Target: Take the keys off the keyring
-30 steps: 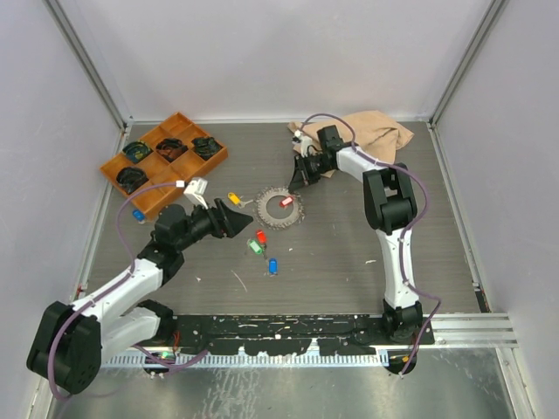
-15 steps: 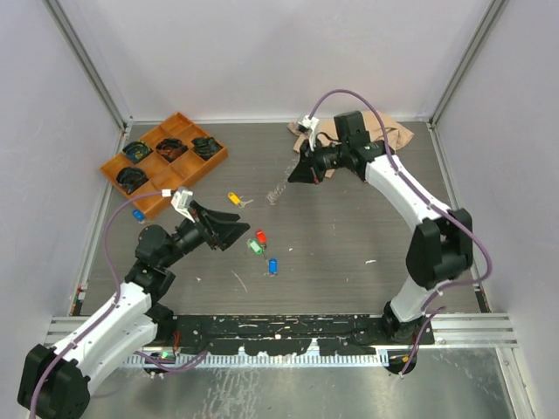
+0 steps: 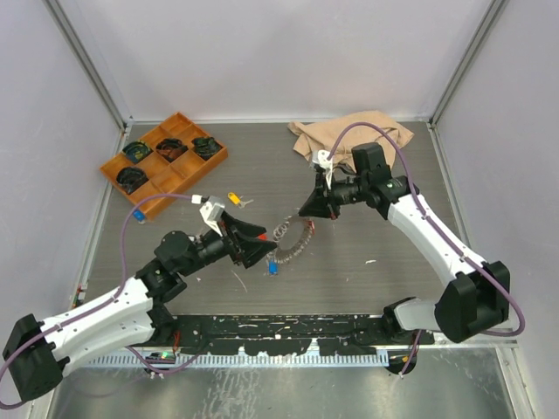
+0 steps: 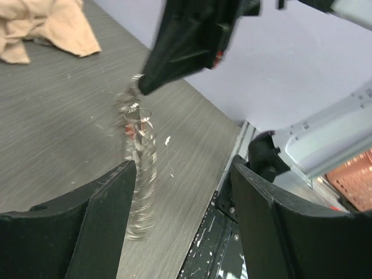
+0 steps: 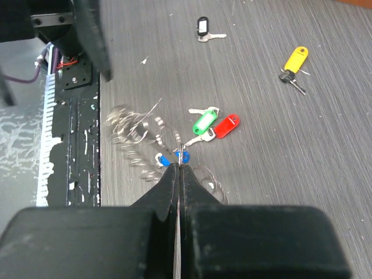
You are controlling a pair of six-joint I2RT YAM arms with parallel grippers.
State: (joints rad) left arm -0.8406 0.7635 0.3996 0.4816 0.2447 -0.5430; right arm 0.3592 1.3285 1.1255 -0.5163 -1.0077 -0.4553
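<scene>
The silvery keyring (image 3: 293,236) hangs in the air, blurred by motion, with my right gripper (image 3: 307,213) shut on its rim. The right wrist view shows those jaws (image 5: 180,165) pinched on the keyring (image 5: 136,142) above the table. My left gripper (image 3: 259,249) stands open right beside the ring. In the left wrist view the keyring (image 4: 139,174) hangs in the gap between my fingers, close to the left one. Loose keys lie on the table: green (image 5: 204,122), red (image 5: 225,125), yellow (image 5: 295,58), black (image 5: 203,26), blue (image 3: 272,267).
An orange tray (image 3: 199,168) with dark coiled bundles stands at the back left, a blue key (image 3: 138,214) by its near corner. A tan cloth (image 3: 354,131) lies at the back. The black base rail (image 3: 279,327) runs along the near edge.
My right gripper has lifted the keyring off the table and carried it nearer, toward the middle. My left gripper has swung right and forward to meet it.
</scene>
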